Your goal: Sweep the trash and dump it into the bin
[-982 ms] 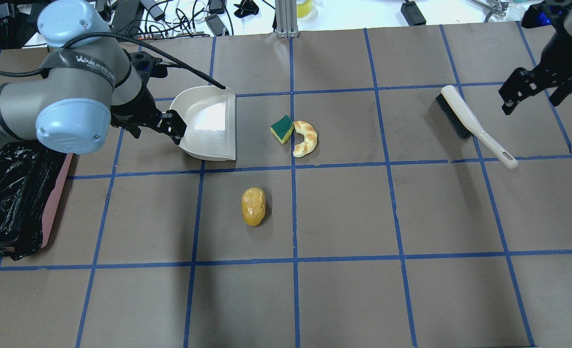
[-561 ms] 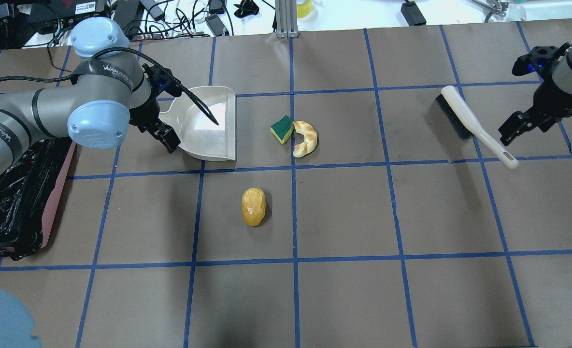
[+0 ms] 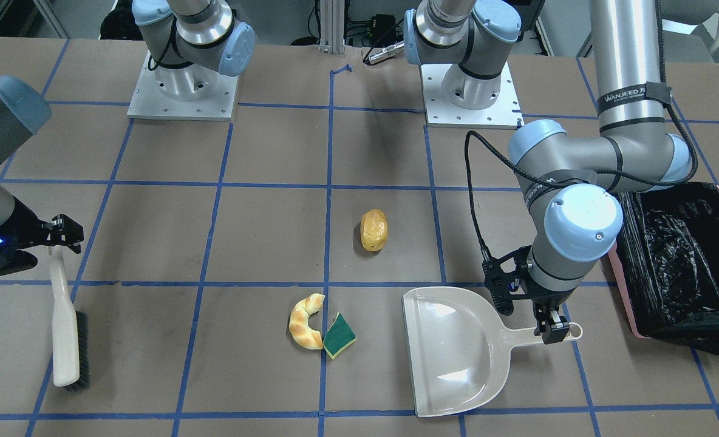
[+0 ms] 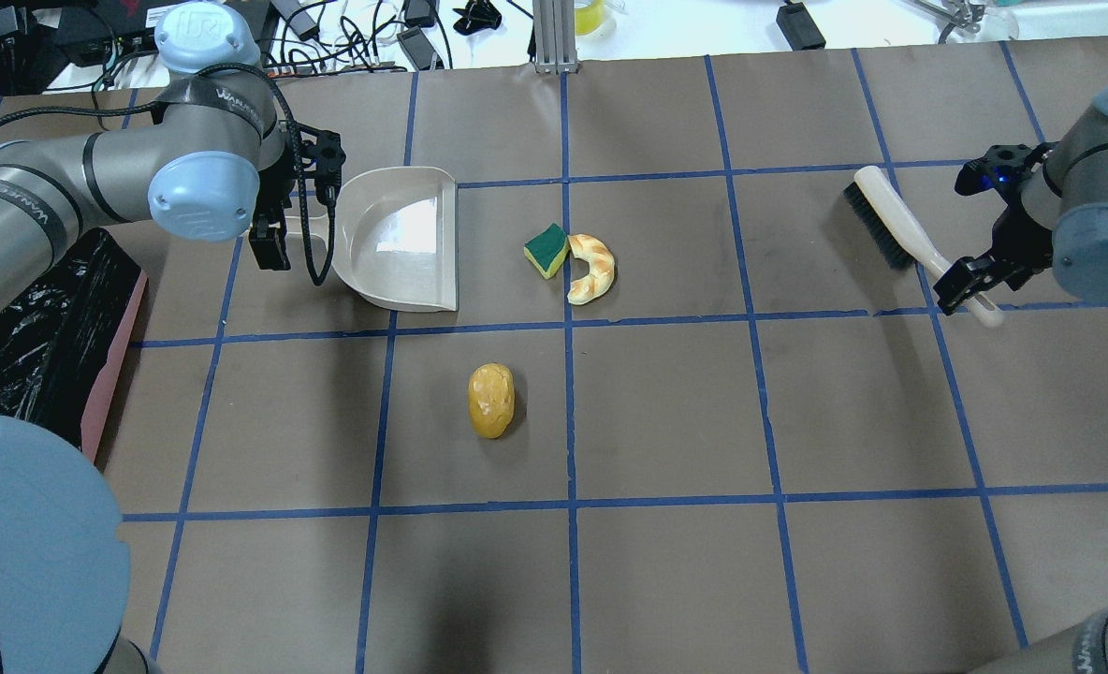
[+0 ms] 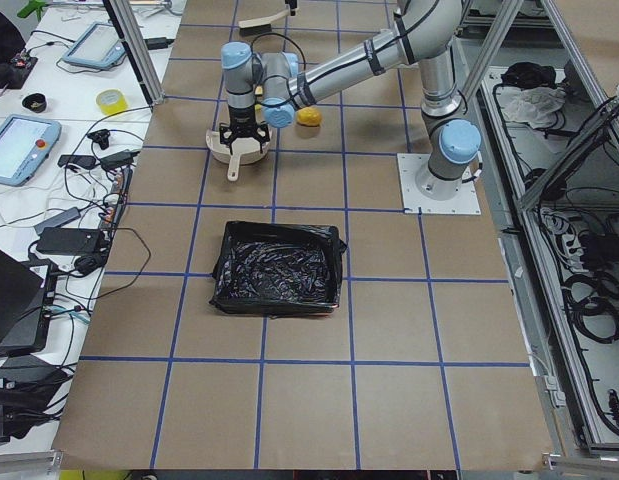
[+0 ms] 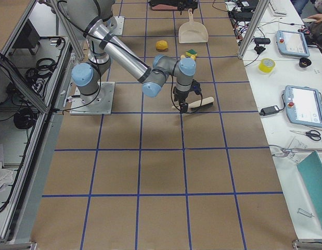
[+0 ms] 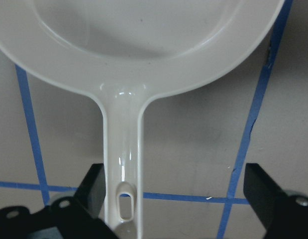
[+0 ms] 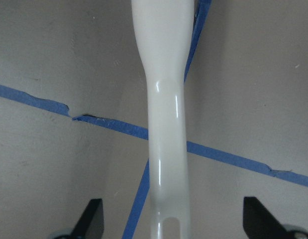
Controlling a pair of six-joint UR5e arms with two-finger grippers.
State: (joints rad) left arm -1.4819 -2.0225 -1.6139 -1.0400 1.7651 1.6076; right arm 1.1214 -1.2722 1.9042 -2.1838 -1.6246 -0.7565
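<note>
Trash, three pieces, on the counter (image 4: 797,421) between my left jaws and right jaws: sponge (image 4: 546,250) just beside croissant (image 4: 591,269), potato (image 4: 491,401) apart from both. Bin (image 3: 675,267): outboard of my left jaws, on the side away from the trash. Dustpan (image 4: 404,239): handle well below my left jaws, which stand wide apart, not clamped. Brush (image 4: 900,234): handle well below my right jaws, likewise spread.

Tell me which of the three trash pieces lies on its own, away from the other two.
The yellow-brown potato-like lump, alone and nearer the robot; the green sponge wedge and the croissant piece sit close together near the dustpan.
</note>
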